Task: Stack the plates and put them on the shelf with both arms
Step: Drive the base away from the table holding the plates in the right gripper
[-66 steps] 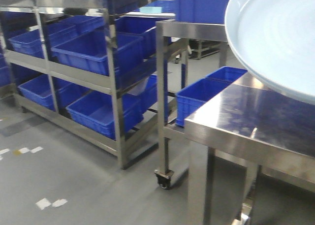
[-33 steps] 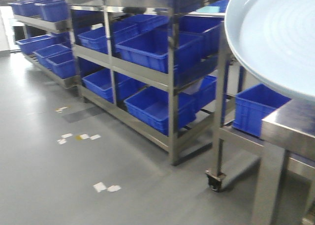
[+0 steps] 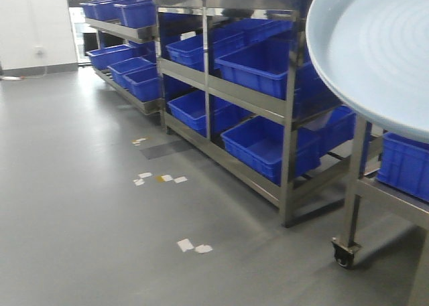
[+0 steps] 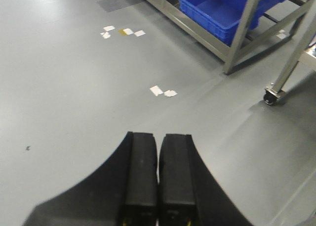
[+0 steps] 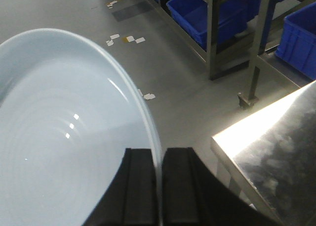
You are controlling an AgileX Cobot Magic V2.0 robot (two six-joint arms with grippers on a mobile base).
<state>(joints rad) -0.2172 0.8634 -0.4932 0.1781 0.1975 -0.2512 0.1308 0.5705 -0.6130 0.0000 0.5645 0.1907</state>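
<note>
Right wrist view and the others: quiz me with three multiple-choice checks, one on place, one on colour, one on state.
1. Where is the plate?
A) clamped by its rim in the right gripper
B) lying on the floor
C) on a shelf

2. What colour are the storage bins?
A) red
B) blue
C) green

3. What state is the left gripper in?
A) wide open
B) shut, empty
C) shut on a plate

Answers: 1A, the rim is pinched there; 2B, every bin in view is blue; 3B, it is closed on nothing.

Plate [image 5: 64,137]: 1 large round shallow dish, glossy pale blue-white; rim was pinched by right end effector [image 5: 159,159], held aloft.
</note>
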